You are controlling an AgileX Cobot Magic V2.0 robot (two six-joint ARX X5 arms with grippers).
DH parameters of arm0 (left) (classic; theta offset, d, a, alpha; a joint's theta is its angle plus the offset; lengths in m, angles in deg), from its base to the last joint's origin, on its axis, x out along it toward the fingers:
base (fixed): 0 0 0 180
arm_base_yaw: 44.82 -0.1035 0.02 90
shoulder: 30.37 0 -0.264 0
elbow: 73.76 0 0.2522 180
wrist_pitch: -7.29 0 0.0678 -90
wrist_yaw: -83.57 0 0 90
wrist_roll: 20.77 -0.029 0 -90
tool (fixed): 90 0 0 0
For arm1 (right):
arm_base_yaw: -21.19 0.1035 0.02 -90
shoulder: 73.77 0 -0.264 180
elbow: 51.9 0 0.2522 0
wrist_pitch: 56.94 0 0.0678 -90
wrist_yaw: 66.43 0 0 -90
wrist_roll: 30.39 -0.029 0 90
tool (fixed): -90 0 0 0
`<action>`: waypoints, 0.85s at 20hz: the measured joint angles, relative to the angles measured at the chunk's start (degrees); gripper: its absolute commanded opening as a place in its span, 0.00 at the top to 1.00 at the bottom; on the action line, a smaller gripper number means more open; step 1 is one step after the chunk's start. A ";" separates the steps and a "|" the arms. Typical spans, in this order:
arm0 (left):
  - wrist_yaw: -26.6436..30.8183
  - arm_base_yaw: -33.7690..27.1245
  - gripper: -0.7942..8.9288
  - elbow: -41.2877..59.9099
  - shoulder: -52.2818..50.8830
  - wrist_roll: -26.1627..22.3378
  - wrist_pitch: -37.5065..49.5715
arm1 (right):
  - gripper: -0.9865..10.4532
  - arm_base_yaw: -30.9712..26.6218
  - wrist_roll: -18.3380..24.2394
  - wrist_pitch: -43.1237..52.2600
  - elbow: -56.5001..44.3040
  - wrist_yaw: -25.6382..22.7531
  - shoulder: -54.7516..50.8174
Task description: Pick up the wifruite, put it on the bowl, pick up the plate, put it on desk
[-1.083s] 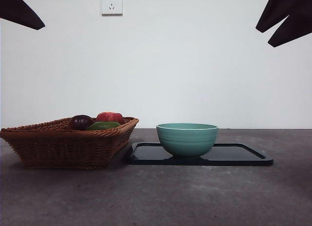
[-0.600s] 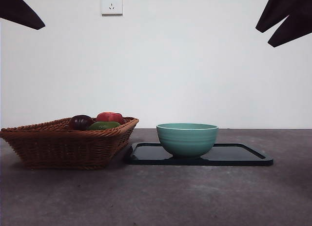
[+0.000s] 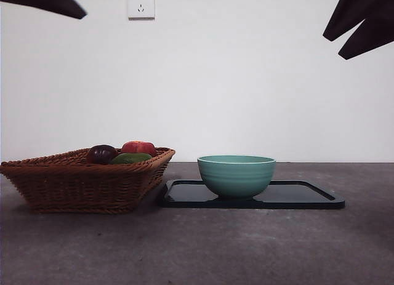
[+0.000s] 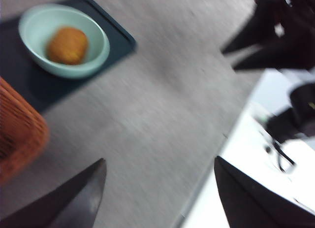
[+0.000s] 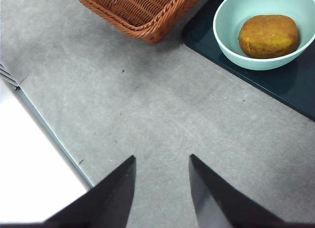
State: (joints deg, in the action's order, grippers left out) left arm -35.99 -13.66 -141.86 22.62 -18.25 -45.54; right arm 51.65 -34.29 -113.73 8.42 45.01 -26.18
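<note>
Wifruite (image 5: pixel 268 36): sitting inside the bowl (image 3: pixel 236 175), resting on its bottom; orange-brown and matte, hidden behind the bowl wall in the front view.
Bowl: standing upright on the dark tray (image 3: pixel 308 196), toward the tray's 9 o'clock end in the front view.
Tray: lying flat on the desk (image 3: pixel 203 248), just beside the basket (image 3: pixel 80 183), which is sitting at the bowl's 9 o'clock.
Basket contents: a dark purple fruit (image 3: pixel 101 154), a red fruit (image 3: pixel 139 148) and a green fruit (image 3: pixel 130 157) are showing above the wicker rim.
Left gripper (image 4: pixel 160 188): hanging high above the desk with jaws spread wide and nothing between them; its view is blurred.
Right gripper (image 5: pixel 161 181): hovering above bare desk, jaws parted and holding nothing, well apart from the bowl.
Wall: a white socket (image 3: pixel 141 4) is showing at 12 o'clock of the basket.
</note>
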 measured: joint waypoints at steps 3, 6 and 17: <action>2.51 0.00 0.56 -3.28 3.93 0.07 1.20 | 0.76 0.00 0.00 -0.02 0.00 0.04 0.00; 2.64 0.00 0.56 -9.44 11.47 -0.46 1.33 | 0.76 0.00 0.00 -0.02 0.00 1.18 0.00; 2.86 0.20 0.56 -35.45 46.93 -5.14 4.63 | 0.76 0.00 -0.79 -1.22 0.00 2.91 -5.97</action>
State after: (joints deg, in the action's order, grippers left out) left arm -33.13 -13.47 -177.32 69.55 -23.38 -40.91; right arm 51.65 -35.08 -114.95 8.42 47.91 -32.15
